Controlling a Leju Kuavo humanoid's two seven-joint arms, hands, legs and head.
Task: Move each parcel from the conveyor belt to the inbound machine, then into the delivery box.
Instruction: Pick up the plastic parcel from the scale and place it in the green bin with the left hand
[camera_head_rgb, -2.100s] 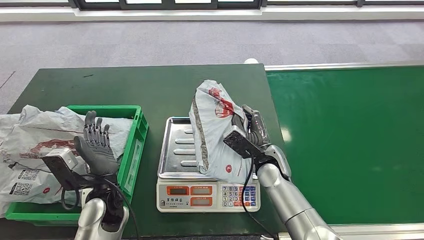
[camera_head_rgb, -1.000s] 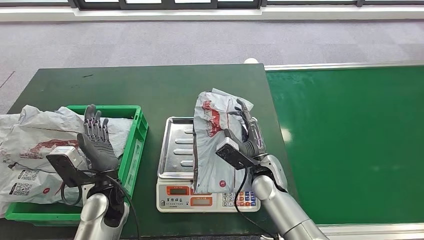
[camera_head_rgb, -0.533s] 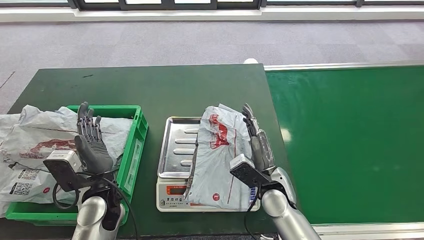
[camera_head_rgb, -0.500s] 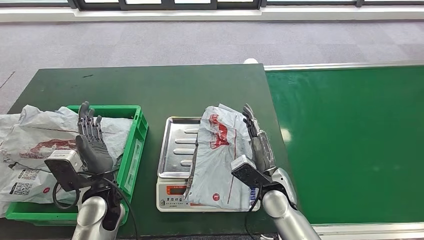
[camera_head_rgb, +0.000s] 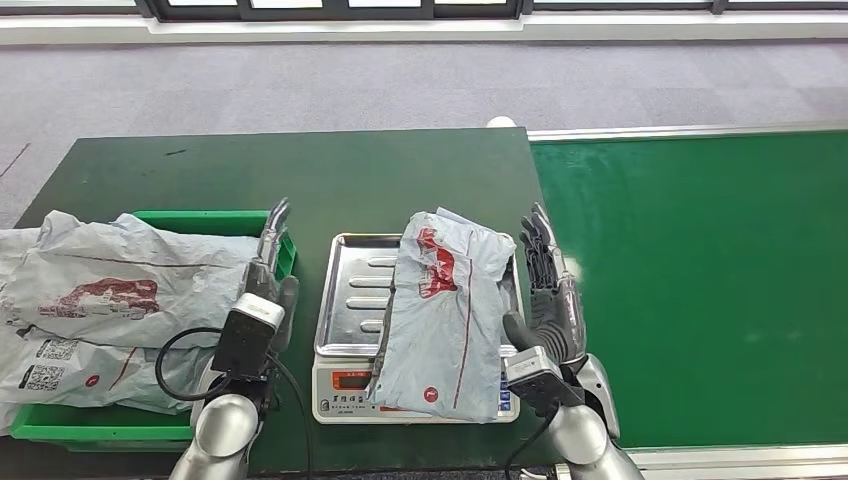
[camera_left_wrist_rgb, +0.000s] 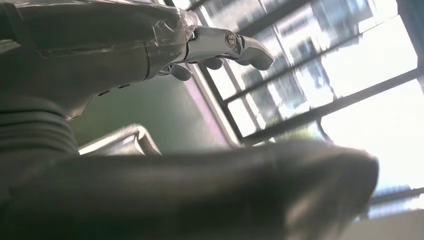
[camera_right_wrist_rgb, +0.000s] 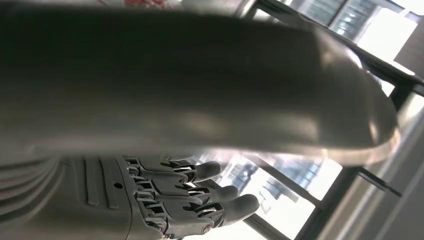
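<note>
The parcel (camera_head_rgb: 440, 310) now lies flat on the scale (camera_head_rgb: 350, 300), covering the right half of the tray and hanging over the front display and keypad. 2.1 s ago the right hand (camera_head_rgb: 548, 295) was gripping it upright over the tray; by 0.5 s ago it was laid down with the hand alongside. Now the right hand has let go and pulled off to the parcel's right edge, fingers straight and apart, holding nothing, just beside the bag with the belt (camera_head_rgb: 700, 290) on its other side.

The left hand (camera_head_rgb: 272, 265) has swung from above the bin (camera_head_rgb: 262, 315) to the bin's right rim, turned edge-on toward the scale. Its fingers look extended and empty, near the tray but apart from the parcel. The bin already holds other bags (camera_head_rgb: 110, 300), spilling over its left side.

Judgement: the weighing step looks done for this parcel, and 1 move remains, scale to bin. The left hand seems lined up for that pickup. The bag is limp and slick, so a pinch may slip or drag across the scale.
</note>
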